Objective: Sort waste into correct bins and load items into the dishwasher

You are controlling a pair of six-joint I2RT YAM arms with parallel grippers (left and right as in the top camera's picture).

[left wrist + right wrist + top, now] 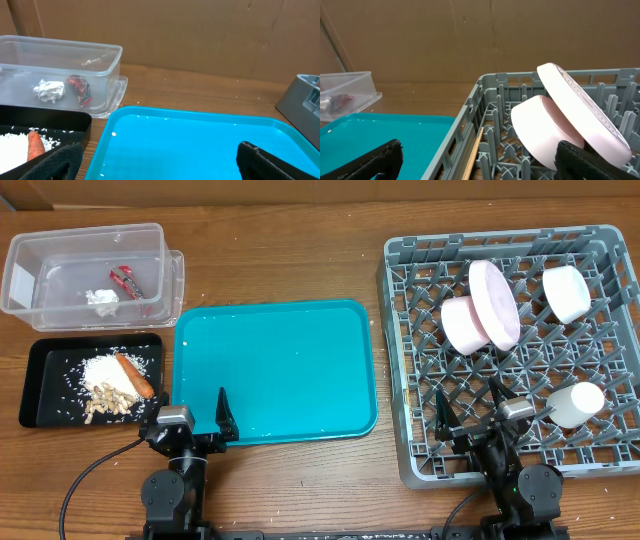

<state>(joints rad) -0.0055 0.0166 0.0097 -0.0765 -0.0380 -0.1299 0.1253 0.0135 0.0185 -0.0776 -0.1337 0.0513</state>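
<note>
The clear tub (pixel 20 280) holds the red wrapper (pixel 128 280) and paper wad (pixel 102 299). The black tray (pixel 40 380) holds rice (pixel 100 367), the carrot (pixel 135 375) and peanut shells (pixel 105 402). The grey rack (pixel 392 330) holds the plate (pixel 495 302), a pink bowl (pixel 462 325), a white bowl (pixel 565 292) and the cup (pixel 577 403). Chopsticks (pixel 475 150) lie along its left wall. My left gripper (pixel 190 420) (pixel 160 167) is open and empty over the teal tray's front left corner. My right gripper (pixel 468 408) (pixel 480 165) is open and empty over the rack's front left.
The teal tray (pixel 280 370) lies between the black tray and the rack, bare except for a few specks. The tub sits on its lid at the back left. A cardboard wall runs along the back of the wooden table.
</note>
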